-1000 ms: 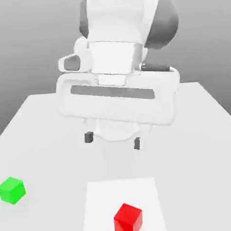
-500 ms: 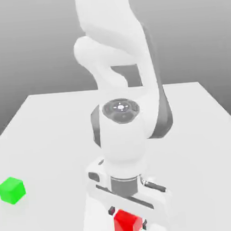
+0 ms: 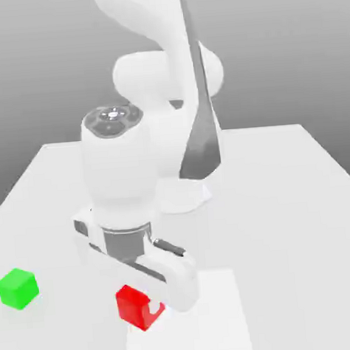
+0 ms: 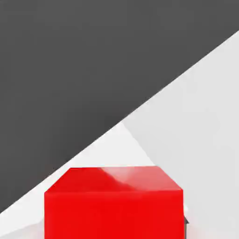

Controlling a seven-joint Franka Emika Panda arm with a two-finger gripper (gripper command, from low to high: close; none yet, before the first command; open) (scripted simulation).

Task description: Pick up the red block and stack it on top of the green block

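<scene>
My gripper (image 3: 144,308) is shut on the red block (image 3: 134,305), which sits under the white hand near the table's front, at the left edge of a paler square patch. In the hand view the red block (image 4: 113,203) looms large and close, with a dark fingertip (image 4: 186,221) at its side. How far the block is off the table I cannot tell. The green block (image 3: 17,287) rests on the table at the exterior view's far left, well apart from the red block and a little further back.
The white table (image 3: 298,198) stretches to a grey backdrop. A paler square patch (image 3: 215,315) lies at the front middle. The arm's base (image 3: 183,196) stands at the table's centre back, and its links arch over the middle.
The hand came down over the red block, closed on it, and has carried it toward the exterior view's left, off its spot on the pale patch. The green block has stayed put.
</scene>
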